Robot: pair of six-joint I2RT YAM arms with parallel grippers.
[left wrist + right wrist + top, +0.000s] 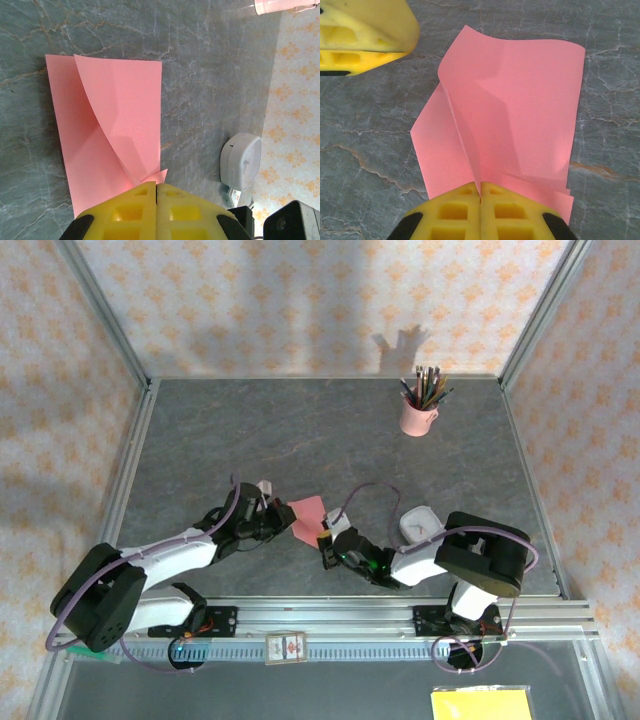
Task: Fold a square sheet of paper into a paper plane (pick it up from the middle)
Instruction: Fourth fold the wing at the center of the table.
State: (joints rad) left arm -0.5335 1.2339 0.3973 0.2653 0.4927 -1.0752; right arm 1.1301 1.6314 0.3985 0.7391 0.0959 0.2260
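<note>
The square sheet of paper (307,511) is salmon pink and lies on the grey table between the two arms. It is creased into overlapping layers, with one flap standing up (520,110). My right gripper (480,185) is shut on the near end of that raised crease, low over the table (325,537). My left gripper (156,186) is shut with no paper in its seam. It hovers over the sheet's (115,125) folded corner, on the sheet's left (280,520). Its yellow finger (365,35) stands apart from the paper's far edge.
A white rounded-square object (418,523) sits just right of the right gripper (241,161). A pink cup of pencils (419,416) stands at the back right. A yellow pad (482,705) and a small white card (285,648) lie at the front rail.
</note>
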